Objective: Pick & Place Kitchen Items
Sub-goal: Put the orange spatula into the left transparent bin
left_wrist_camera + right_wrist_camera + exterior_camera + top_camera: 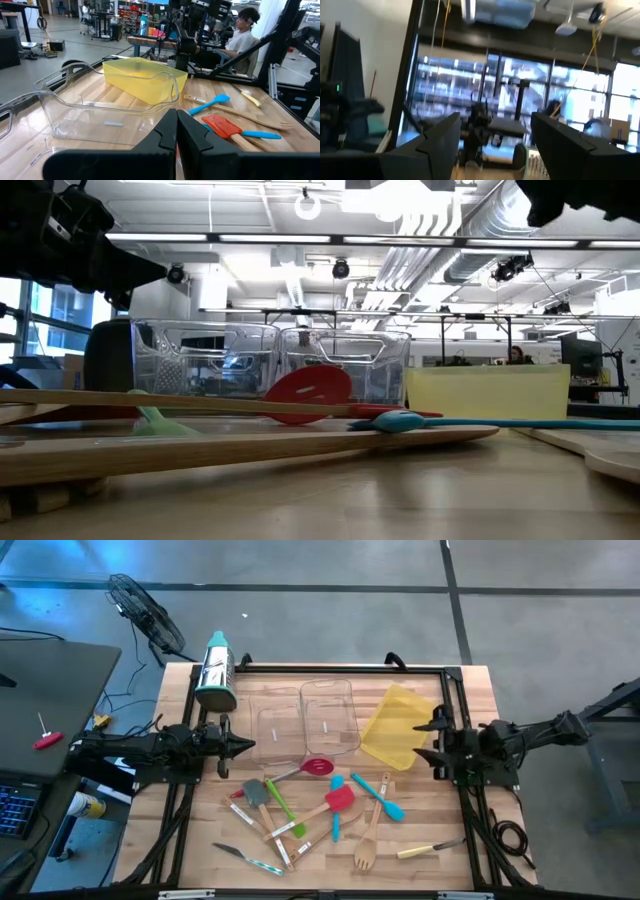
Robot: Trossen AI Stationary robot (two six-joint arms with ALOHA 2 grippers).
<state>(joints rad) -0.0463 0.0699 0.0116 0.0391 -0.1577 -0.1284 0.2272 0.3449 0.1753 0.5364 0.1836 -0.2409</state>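
Note:
Several kitchen utensils lie flat on the wooden table's near half. Among them are a red spoon [318,767], a grey spatula [255,792], a green spatula [277,805], a red spatula [338,800], a teal spatula [385,798], a wooden fork [365,852] and a yellow-handled knife [428,850]. My left gripper [240,747] hovers shut at the table's left, pointing right, beside the clear bins. In its wrist view [176,135] it is empty. My right gripper [428,738] hovers open at the right, next to the yellow bin, and is empty in its wrist view [495,145].
Two clear bins [275,725] [330,712] and a yellow bin [400,725] stand at the table's middle and far side. A steel cylinder with a teal cap [216,670] lies at the far left. A person [240,35] sits beyond the table's right side.

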